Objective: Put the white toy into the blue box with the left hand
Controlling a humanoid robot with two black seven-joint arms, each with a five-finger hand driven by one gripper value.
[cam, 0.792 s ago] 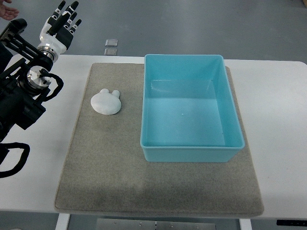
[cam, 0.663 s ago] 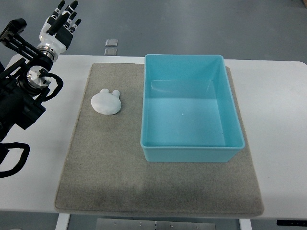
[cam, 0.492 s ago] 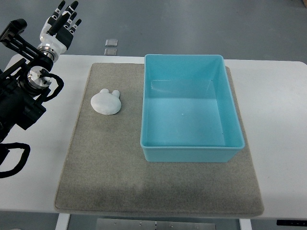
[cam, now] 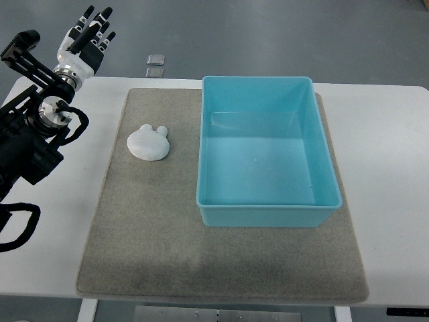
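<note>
sitting beside the blue box [cam: 267, 161], white toy [cam: 148, 142].

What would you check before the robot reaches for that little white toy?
1. Small white bunny-shaped toy lies free on the grey felt mat: ok.
2. Left hand open, holding nothing: ok.
3. Left hand close to the toy: not ok, it is off beyond the table's far left corner.
4. Light blue plastic box is empty, with room for the toy: ok.
5. Nothing lies between hand and toy: ok.
6. Right hand's position: cannot tell, out of view.
</note>
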